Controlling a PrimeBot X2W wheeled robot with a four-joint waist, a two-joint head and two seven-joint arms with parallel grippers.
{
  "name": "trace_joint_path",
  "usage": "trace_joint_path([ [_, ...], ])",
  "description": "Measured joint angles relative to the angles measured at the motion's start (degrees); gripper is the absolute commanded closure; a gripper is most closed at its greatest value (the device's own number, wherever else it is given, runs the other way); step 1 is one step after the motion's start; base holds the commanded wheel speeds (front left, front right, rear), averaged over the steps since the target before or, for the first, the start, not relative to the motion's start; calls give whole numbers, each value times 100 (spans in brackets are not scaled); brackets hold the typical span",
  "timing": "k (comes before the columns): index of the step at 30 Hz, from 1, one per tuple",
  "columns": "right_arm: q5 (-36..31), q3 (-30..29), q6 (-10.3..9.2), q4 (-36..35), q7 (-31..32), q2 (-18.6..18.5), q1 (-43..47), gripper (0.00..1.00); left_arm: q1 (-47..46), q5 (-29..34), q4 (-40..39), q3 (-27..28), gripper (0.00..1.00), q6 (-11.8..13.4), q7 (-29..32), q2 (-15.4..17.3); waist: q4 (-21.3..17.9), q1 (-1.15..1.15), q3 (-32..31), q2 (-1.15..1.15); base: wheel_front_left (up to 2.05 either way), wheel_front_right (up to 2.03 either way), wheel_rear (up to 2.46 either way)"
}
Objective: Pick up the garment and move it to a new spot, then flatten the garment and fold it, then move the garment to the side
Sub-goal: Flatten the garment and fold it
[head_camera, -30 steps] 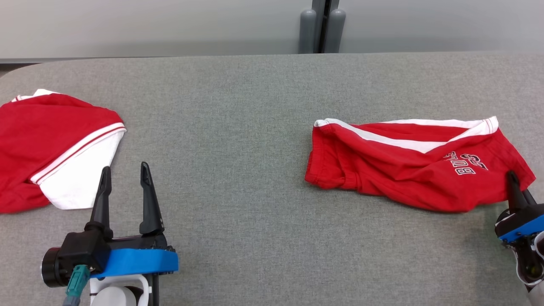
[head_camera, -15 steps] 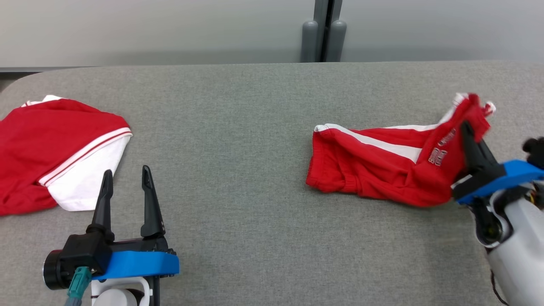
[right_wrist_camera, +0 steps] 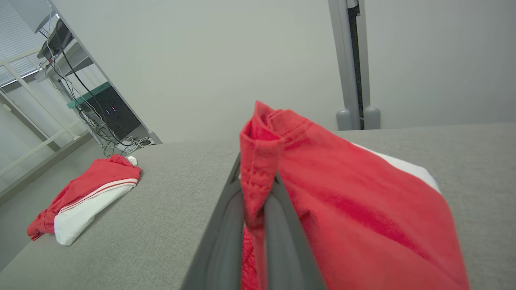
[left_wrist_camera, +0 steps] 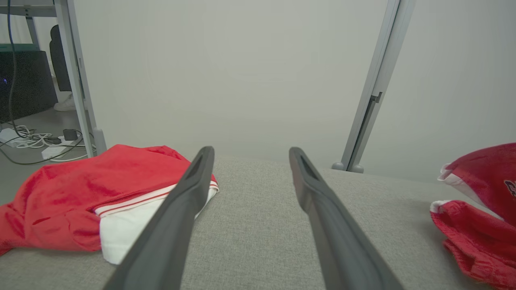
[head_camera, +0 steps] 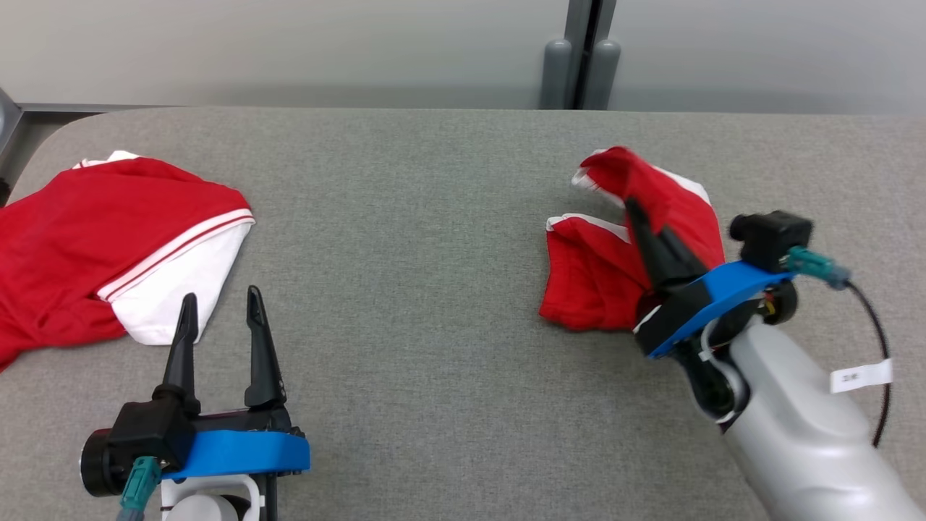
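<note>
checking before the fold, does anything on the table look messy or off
Nothing damaged or spilled. The red shorts on the right are bunched, one corner pinched up by the right gripper. A second red-and-white garment lies crumpled at the left edge of the table.

The wide grey tabletop (head_camera: pixel 434 217) is coarse, matt woven cloth. The crumpled red-and-white garment (head_camera: pixel 589 282) and the second red-and-white garment (head_camera: pixel 87 231) are soft matt jersey. The long dark fingers (head_camera: pixel 259 354) of the left gripper (head_camera: pixel 221 295) look like smooth matt plastic; the pale rounded forearm shell (head_camera: pixel 796 434) is faintly glossy.
</note>
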Motion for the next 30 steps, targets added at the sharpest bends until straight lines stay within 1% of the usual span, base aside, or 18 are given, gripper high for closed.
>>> trace_joint_path([
  [4, -104, 348, 0, 11, -7, 165, 51, 100, 4, -35, 3, -73, 0, 5, -1, 0, 72, 0, 21, 0, 0, 0, 0],
  [8, -225, 698, 0, 53, -27, 199, 196, 100, 2, -41, 5, -96, 0, 12, 0, 1, 125, 0, 50, 0, 0, 0, 0],
  [16, -252, 1083, 0, 385, -107, 248, 440, 100, 0, -62, 32, -100, 0, 23, 0, 1, 166, 0, 57, 0, 0, 0, 0],
  [20, -402, 1305, 0, 530, -151, 321, 495, 100, 0, -77, 55, -113, 0, 20, 0, 1, 151, 0, 42, 0, 0, 0, 0],
  [22, -408, 1356, 0, 563, -159, 370, 506, 0, 1, -75, 57, -105, 0, 20, 0, 1, 122, 0, 30, 0, 0, 0, 0],
  [26, -445, 1451, 0, 386, -177, 398, 576, 0, 9, -33, 82, -64, 0, 1, 0, 1, 33, 0, -24, 0, 0, 0, 0],
  [30, -587, 1256, 0, -40, -181, 344, 755, 0, 53, -10, 127, 13, 0, -26, 0, 1, -103, 0, -111, 0, 0, 0, 0],
])
